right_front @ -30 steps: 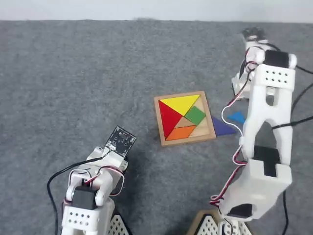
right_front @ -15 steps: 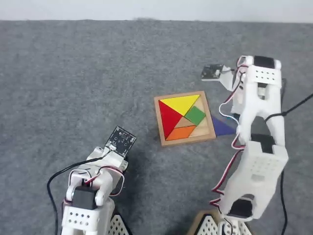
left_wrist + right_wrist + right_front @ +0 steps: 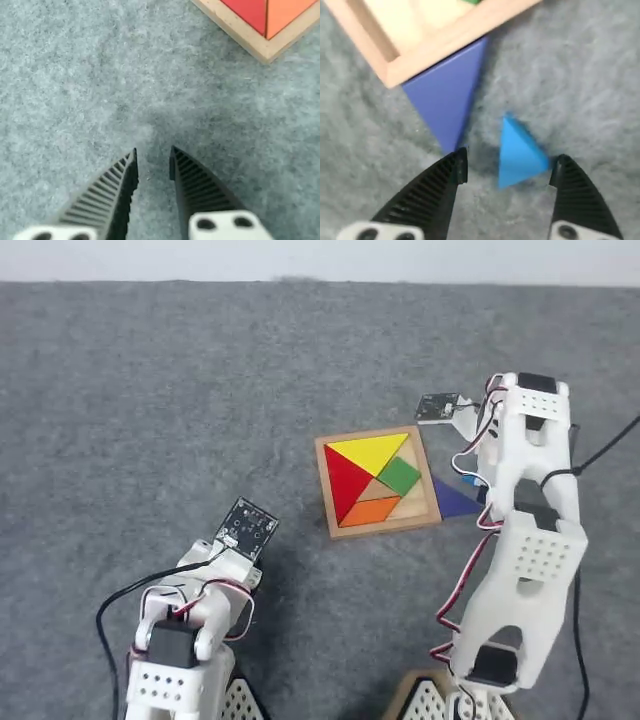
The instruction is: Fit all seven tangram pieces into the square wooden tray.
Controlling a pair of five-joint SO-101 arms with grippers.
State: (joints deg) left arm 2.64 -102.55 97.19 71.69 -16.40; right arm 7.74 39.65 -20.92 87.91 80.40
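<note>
The square wooden tray (image 3: 430, 510) lies mid-table and holds yellow (image 3: 368, 451), red (image 3: 345, 483), green (image 3: 399, 475) and orange (image 3: 370, 510) pieces. A purple triangle (image 3: 455, 500) lies against the tray's right side, also seen as the purple triangle (image 3: 449, 95) in the right wrist view. A small blue triangle (image 3: 519, 152) rests on the felt between the open fingers of my right gripper (image 3: 509, 169), just beside the purple one. The right arm (image 3: 525, 470) stands over that spot. My left gripper (image 3: 152, 162) hovers low over bare felt near the tray corner (image 3: 260, 45), its fingers slightly apart and holding nothing.
Grey felt (image 3: 180, 400) covers the whole table, with a pale wall edge along the far side. The left arm (image 3: 195, 625) sits folded at the near left. Cables hang beside the right arm.
The right arm swung in from the far right and lowered over the blue triangle, hiding it in the high view. The left arm stayed still.
</note>
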